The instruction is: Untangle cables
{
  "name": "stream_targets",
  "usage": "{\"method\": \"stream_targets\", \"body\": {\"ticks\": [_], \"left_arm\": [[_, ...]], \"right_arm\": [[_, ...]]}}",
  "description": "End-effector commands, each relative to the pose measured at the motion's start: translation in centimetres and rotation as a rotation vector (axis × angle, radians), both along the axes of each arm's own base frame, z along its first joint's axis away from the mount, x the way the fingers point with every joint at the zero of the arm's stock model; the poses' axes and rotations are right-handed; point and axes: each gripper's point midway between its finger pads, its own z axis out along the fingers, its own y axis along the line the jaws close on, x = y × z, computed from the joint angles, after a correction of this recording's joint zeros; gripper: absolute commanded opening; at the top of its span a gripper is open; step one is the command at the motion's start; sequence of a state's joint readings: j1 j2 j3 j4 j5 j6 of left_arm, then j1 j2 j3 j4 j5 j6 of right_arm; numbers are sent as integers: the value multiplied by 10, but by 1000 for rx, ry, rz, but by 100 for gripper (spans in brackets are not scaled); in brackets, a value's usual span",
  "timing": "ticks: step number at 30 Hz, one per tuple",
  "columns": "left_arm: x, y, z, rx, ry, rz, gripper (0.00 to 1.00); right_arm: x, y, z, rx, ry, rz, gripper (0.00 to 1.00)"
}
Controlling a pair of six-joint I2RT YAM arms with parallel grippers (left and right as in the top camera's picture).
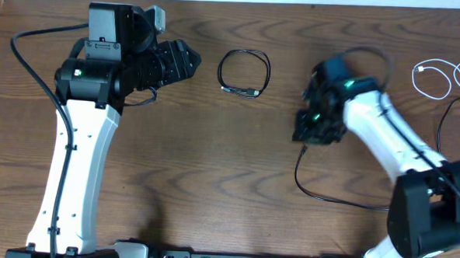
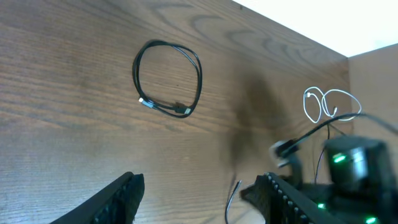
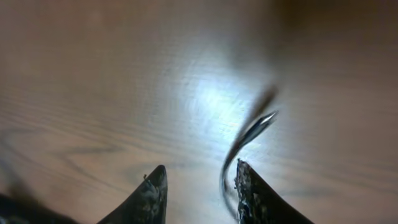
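Note:
A black cable lies coiled in one loop on the wooden table between the arms, and shows again as the loop in the left wrist view. A second black cable trails from under my right gripper toward the front right. Its free end lies below the jaws, not yet between them; the jaws stand apart above it. A white cable is looped at the far right. My left gripper hangs open and empty, left of the coiled loop.
The table's back edge runs close behind the cables. My right arm's white link crosses the right side of the table. A thin dark wire lies near the right edge.

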State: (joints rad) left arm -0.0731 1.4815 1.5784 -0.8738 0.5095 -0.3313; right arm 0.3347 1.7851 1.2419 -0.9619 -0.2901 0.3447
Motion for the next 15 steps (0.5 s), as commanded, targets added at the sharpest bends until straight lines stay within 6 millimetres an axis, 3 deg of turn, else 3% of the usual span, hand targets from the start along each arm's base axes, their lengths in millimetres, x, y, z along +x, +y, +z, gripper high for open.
{"method": "stream_targets", "body": {"ticks": [1,8,15], "left_arm": [[-1,1,-3,19,-2,-13,62],[-1,1,-4,19,-1,-13,62],[-1,1,-4,19,-1,-13,63]], "right_arm": [[-13,0,-16,-75,25,-93,33],[-28,-14,-35,-176,38,-112,39],[-24,-19,-57,-186,-10,-137,40]]}}
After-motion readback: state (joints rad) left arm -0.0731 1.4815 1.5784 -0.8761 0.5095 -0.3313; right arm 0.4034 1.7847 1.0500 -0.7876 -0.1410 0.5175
